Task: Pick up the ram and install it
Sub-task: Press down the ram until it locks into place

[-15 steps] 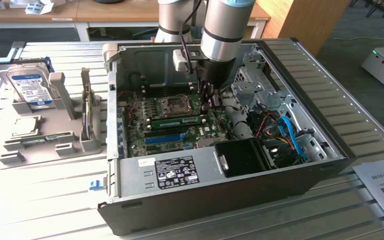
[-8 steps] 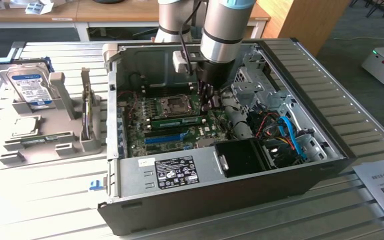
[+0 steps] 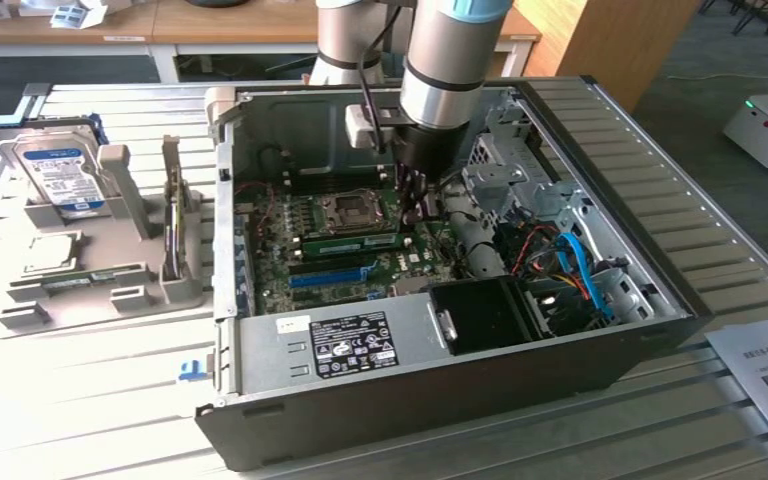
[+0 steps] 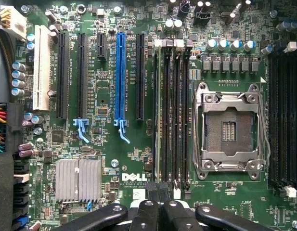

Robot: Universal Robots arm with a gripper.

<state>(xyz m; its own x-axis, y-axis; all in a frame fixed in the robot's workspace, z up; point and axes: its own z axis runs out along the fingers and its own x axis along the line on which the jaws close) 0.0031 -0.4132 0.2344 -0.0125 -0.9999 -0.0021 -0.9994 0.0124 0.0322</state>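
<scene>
Nearest, on the slatted metal desk [image 3: 77,410], stands the open black desktop computer case [image 3: 398,375] with its green motherboard [image 3: 277,285] exposed. On that board the ram [image 3: 351,243] [image 4: 158,120], a narrow green stick with a white label, sits in a black memory slot near the silver processor socket [image 3: 353,208] [image 4: 230,130]. The gripper [image 3: 418,205] [image 4: 158,193] hangs just over the ram's end, fingers pressed together and pinching nothing. Farther towards the exterior view's left, a silver hard drive with a blue-white label [image 3: 57,170] stands in a grey holder.

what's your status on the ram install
Gripper shut, down inside the case over the motherboard. Ram seated in a slot beside the CPU socket. Nothing in the way.
</scene>
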